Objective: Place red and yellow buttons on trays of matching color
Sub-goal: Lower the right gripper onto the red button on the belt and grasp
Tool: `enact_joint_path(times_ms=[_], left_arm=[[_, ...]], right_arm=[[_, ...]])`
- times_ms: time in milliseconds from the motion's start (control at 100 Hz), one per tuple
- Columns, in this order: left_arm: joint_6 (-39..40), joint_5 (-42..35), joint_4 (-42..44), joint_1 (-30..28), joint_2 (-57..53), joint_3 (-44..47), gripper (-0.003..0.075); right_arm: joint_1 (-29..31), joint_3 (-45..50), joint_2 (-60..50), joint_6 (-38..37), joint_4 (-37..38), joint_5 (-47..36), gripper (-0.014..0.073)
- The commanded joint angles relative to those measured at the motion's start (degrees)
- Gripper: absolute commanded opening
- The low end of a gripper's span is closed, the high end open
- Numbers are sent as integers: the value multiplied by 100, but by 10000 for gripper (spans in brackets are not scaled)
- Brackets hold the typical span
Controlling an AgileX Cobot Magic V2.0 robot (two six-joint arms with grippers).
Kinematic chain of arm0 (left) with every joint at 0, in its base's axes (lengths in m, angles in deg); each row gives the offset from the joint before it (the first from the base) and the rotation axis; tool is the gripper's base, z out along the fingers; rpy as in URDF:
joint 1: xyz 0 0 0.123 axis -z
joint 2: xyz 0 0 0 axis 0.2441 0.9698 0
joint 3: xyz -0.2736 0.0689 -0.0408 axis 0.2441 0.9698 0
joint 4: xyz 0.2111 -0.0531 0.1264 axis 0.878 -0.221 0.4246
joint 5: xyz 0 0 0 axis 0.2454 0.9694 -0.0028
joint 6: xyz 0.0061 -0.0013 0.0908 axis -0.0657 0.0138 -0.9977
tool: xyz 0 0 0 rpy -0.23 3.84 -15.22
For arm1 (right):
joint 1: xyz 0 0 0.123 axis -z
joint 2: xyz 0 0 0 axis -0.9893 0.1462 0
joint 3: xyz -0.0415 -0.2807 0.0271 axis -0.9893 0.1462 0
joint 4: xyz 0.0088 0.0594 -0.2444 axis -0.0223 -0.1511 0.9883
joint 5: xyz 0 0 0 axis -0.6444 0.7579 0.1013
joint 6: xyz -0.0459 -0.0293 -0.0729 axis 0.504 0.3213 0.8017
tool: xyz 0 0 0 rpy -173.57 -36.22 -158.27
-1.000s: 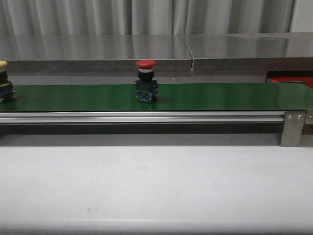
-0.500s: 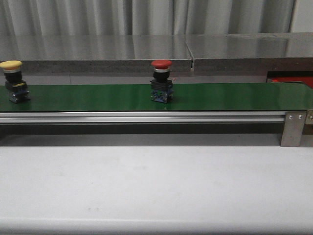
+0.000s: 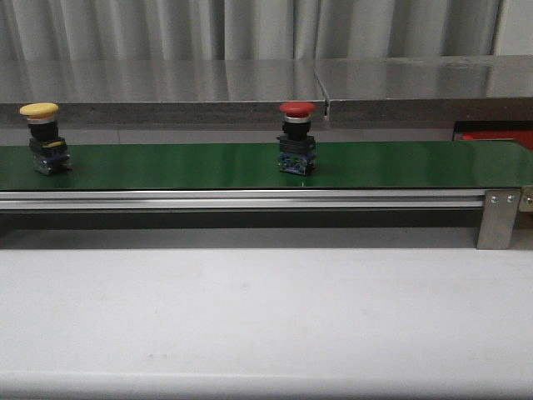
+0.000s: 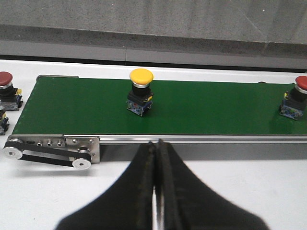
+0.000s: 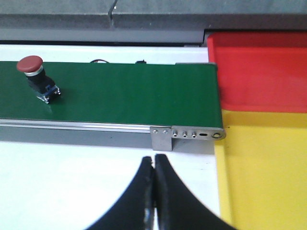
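A red button (image 3: 297, 147) stands upright on the green conveyor belt (image 3: 183, 165) near its middle; it also shows as the red button (image 5: 37, 79) and the red button (image 4: 295, 97). A yellow button (image 3: 46, 137) stands on the belt's left part, the same yellow button (image 4: 139, 91). The red tray (image 5: 261, 72) and the yellow tray (image 5: 266, 167) lie past the belt's right end. My left gripper (image 4: 156, 143) is shut and empty, short of the belt's near rail. My right gripper (image 5: 154, 159) is shut and empty over the white table.
Another red button (image 4: 7, 90) sits on the table beyond the belt's left end, beside the drive pulley (image 4: 45, 151). A grey ledge (image 3: 250, 92) runs behind the belt. A metal bracket (image 3: 498, 218) holds the belt's right end. White tabletop (image 3: 266, 317) lies in front.
Both buttons have travelled rightward along the belt. The yellow one has come fully into the front view from the left edge.
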Motion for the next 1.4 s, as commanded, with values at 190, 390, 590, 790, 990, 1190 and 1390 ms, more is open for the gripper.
enact_joint_path(times_ms=[190,390,590,790,990,1190,1390], left_arm=[[40,-463,-113,41,36,-161,-19],[40,-463,-113,41,36,-161,-19],[40,-463,-113,41,36,-161,-19],[40,-463,-113,41,36,-161,-19],[40,-463,-113,41,36,-161,-19],[40,-463,-113,41,36,-161,-19],[40,-463,-113,41,36,-161,-19]], right_arm=[[-15,-1089,2062,5,-602,-418,33],[-29,-1446,2767,193,-1097,-417,503],[-200,-1796,3241,653,-1115,-620,596],[-308,-2774,4220,1144,-1121,33,596],[-490,-3707,5120,1612,-1121,714,596],[-726,-4352,5799,1788,-1116,853,596],[-744,-5055,6424,1793,-1111,1108,596]])
